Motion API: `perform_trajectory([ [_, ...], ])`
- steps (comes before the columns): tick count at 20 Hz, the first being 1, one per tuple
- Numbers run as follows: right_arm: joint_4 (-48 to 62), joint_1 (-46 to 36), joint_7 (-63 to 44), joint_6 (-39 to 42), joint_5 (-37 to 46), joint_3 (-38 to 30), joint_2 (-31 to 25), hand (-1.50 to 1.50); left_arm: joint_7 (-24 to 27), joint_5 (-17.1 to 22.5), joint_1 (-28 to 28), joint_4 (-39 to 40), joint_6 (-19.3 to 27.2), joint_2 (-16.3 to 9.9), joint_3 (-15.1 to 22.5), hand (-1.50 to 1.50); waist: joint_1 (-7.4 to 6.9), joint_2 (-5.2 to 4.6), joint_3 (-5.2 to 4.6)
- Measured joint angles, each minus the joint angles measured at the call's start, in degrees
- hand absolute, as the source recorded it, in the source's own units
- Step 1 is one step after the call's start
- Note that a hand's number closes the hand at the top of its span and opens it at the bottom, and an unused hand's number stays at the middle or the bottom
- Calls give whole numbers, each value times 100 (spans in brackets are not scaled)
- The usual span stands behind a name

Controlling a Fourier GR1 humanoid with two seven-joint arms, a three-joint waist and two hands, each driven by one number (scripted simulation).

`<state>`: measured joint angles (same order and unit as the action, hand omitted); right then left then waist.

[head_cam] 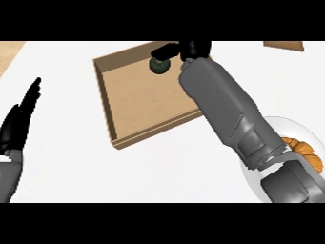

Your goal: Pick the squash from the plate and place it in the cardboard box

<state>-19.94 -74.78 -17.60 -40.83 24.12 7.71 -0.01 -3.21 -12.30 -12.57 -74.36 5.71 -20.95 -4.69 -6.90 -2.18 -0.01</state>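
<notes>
White counter; right hand over cardboard box, fingers round squash.

- The right forearm covers the near right corner of the cardboard box and most of the plate.
- Only a strip of an orange ridged thing shows on the plate.
- The right hand is partly cut off at the top; its grip on the dark green thing is unclear.

Two grey, blocky forearms, each ending in a black hand.
</notes>
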Motion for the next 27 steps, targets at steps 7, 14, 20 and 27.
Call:
perform_trajectory([
  [7, -306, 173, 1045, -627, -610, -590, 0, -150, -16, 9, 176, -31, 44, -11, -101, 0, 230, 71, 5],
  [14, -826, 732, 1716, -376, -1063, -1006, -182, -150, -90, 14, 498, -173, 99, -43, -285, 0, 537, 181, 4],
  [20, -1835, 1706, 1650, 151, -1164, -951, -717, -150, -111, 10, 766, -331, 108, -57, -404, 0, 730, 252, 2],
  [27, -3674, 3182, 1163, 1104, -1256, -687, -1497, -150, -76, 56, 810, -291, 30, -86, -532, 0, 837, 275, -1],
])
